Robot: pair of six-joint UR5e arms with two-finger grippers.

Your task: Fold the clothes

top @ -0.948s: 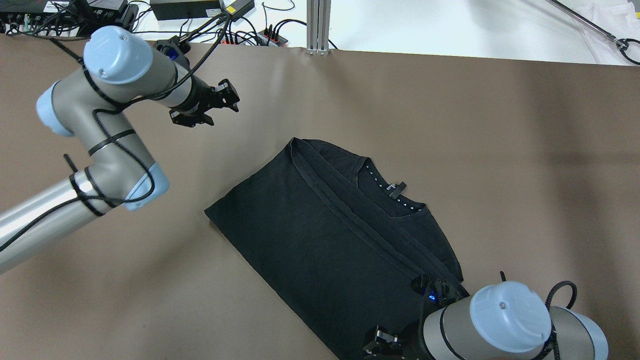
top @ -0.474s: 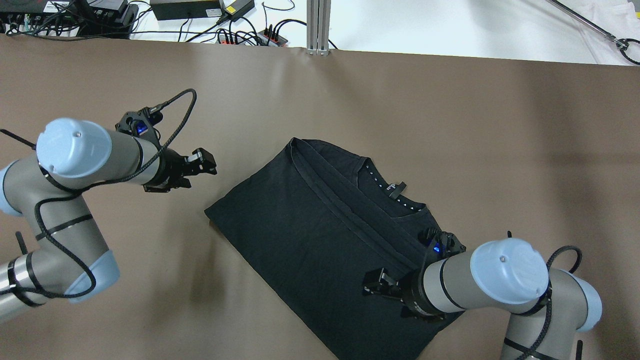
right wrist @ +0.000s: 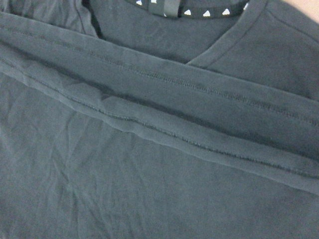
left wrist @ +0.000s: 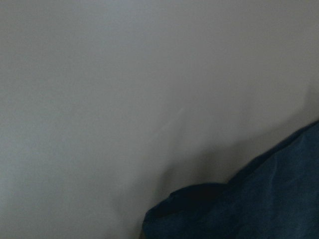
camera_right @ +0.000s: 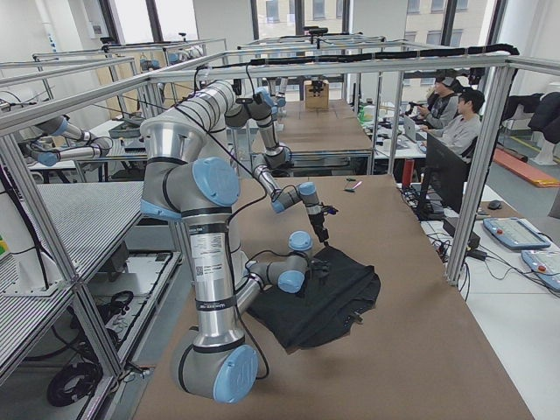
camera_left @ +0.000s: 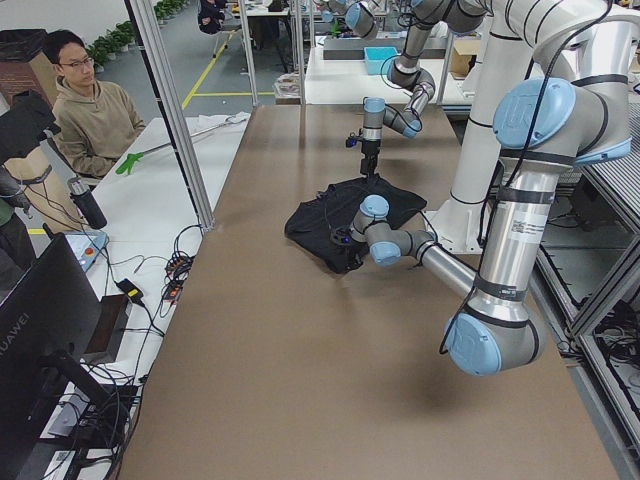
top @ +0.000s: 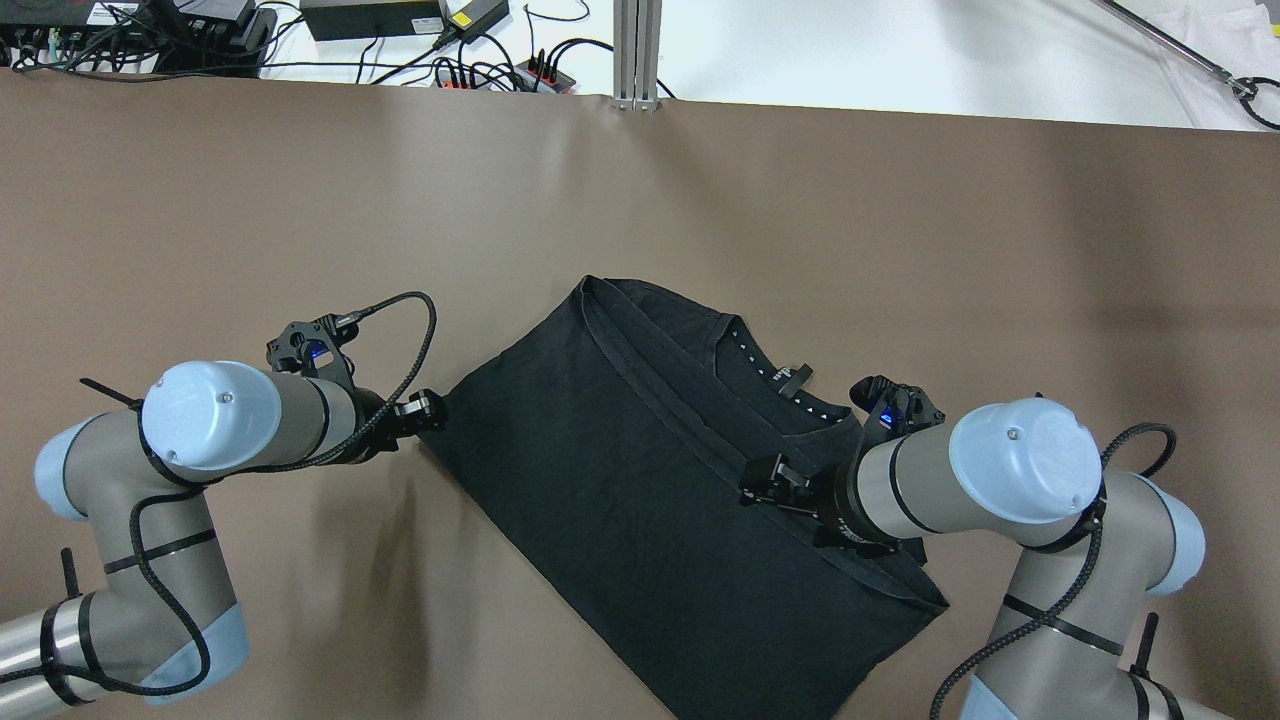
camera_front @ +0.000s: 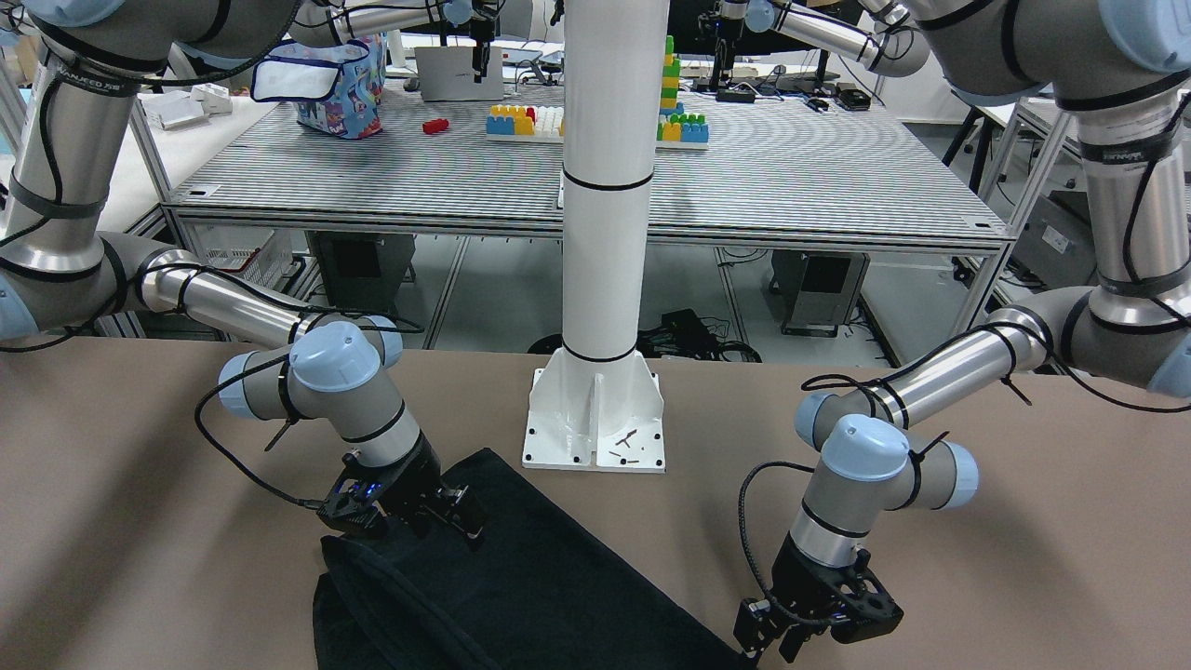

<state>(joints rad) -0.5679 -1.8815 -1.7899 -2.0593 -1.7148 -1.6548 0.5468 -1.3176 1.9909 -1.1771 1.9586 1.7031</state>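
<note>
There is 1 black garment (top: pixel 640 480), and it carries 1 small label (top: pixel 792 377) at the neck. It lies on 1 brown bench (top: pixel 900 250). Over this bench I count 2 robot arms, the left arm (top: pixel 210 430) and the right arm (top: pixel 1020 465), and so 2 grippers: the left gripper (top: pixel 432 410) and the right gripper (top: pixel 765 485). 1 white pillar (camera_front: pixel 605 233) stands on the same bench. Behind it is 1 grey bench (camera_front: pixel 837 177), with 1 patterned blue bag (camera_front: pixel 340 79) and 1 red block (camera_front: pixel 434 126) on it. The exterior right view shows 2 seated people (camera_right: pixel 462 122).
</note>
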